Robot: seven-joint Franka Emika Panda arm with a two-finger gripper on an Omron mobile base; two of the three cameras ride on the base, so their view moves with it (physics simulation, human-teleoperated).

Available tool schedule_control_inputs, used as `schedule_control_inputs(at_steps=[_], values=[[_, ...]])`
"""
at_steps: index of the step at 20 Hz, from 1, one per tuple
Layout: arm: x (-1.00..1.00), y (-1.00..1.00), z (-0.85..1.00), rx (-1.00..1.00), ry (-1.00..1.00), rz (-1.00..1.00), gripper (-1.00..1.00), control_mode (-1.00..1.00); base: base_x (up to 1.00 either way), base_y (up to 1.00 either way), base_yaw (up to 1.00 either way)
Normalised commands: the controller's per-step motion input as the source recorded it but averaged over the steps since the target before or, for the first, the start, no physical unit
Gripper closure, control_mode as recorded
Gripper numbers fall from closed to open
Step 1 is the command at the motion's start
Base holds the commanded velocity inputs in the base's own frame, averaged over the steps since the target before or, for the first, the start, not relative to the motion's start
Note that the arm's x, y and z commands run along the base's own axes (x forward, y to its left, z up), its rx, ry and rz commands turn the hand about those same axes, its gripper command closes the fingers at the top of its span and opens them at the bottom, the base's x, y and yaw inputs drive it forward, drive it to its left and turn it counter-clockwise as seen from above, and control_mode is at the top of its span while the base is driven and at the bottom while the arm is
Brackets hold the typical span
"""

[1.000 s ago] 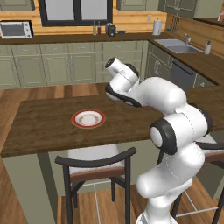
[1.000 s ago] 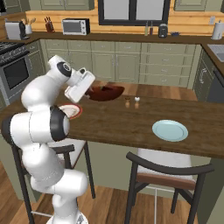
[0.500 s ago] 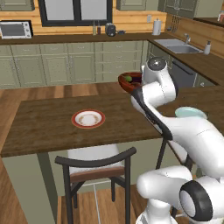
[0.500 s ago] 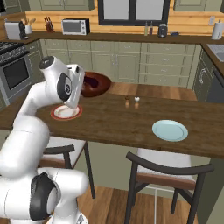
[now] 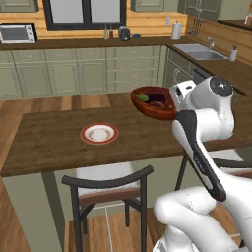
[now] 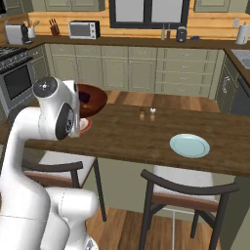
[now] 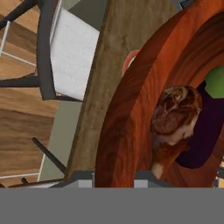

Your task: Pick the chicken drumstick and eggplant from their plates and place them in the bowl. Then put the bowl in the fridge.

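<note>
Above counter (image 5: 54, 142): bowl (image 5: 155, 103), jaws clamped.

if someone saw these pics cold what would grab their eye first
Probably the brown bowl, lifted above the far edge of the wooden counter and gripped at its rim by the gripper. The hand view looks straight into it: the chicken drumstick lies beside the dark eggplant. After that, the two bare plates on the counter, a red-rimmed plate and a light blue plate.
</note>
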Motion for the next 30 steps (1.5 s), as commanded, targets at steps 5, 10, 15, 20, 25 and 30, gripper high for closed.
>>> schedule_control_inputs(at_steps=[5,10,15,20,25,30], values=[[-0.98,0.03,0.07,-0.01,0.02,-0.08,1.0,-1.0,0.0,0.0,0.0],[-0.98,-0.05,0.0,0.0,0.02,-0.18,1.0,-1.0,0.0,0.0,0.0],[-0.56,-0.09,-0.13,0.05,0.03,0.0,1.0,-1.0,0.0,0.0,0.0],[-0.05,-0.05,-0.01,0.0,0.03,0.02,1.0,-1.0,0.0,0.0,0.0],[0.0,0.0,0.0,0.0,0.0,0.0,1.0,-1.0,0.0,0.0,0.0],[0.0,0.0,0.0,0.0,0.0,0.0,1.0,1.0,-0.16,0.14,0.0]])
